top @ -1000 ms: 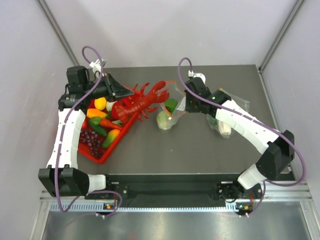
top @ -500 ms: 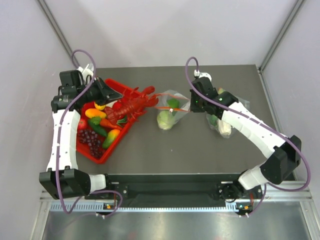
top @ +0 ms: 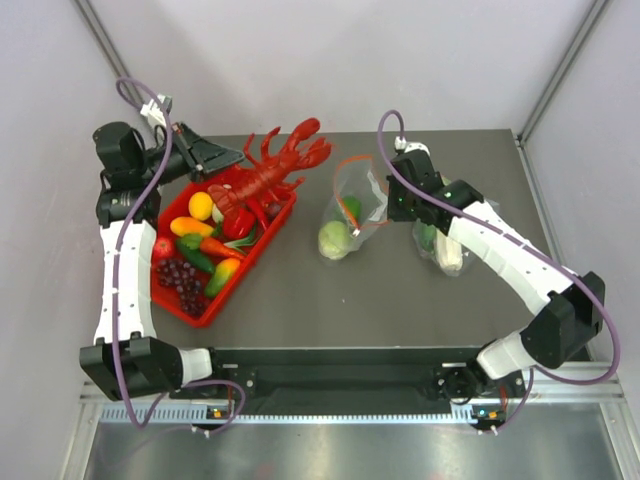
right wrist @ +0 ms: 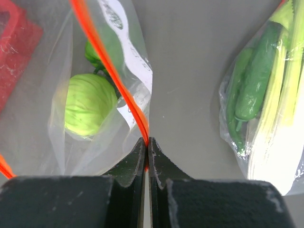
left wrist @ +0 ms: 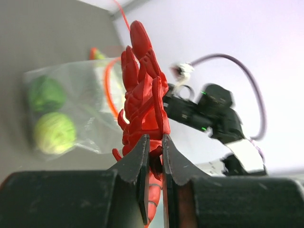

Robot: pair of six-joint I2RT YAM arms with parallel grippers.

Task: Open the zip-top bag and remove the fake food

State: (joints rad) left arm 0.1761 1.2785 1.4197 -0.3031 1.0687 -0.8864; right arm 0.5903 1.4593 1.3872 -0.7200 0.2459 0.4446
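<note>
- At the far left of the table (top: 400, 300), the left claw (left wrist: 155, 142) is pinched on a thin leg of a red toy lobster (top: 275, 165). In the left wrist view its tips are closed tight on the thin leg.
- That lobster hangs clear of the table, above the far right corner of a red basket (top: 196, 316). Its pincers point far and right, toward the bag.
- Inside the basket lie yellow and orange toy fruits (top: 200, 206), green pieces and dark grapes (top: 178, 275).
- Near the middle of the table, the zip-top bag (top: 350, 205) is lifted by its mouth, and its lower end rests on the table.
- On the bag's right edge, the right claw (right wrist: 147, 142) is pressed together on the red-orange zip strip (right wrist: 111, 71).
- From the tips, one side of the strip runs up and away, and the other side shows well apart at the left edge of the right wrist view.
- Within the bag sit a round pale green cabbage (right wrist: 89, 104) and, just beyond it, a darker green piece (right wrist: 102, 50).
- Right of that claw, a second clear bag (right wrist: 266, 118) holding a leek and green vegetables lies on the table, apart from the zip-top bag.
</note>
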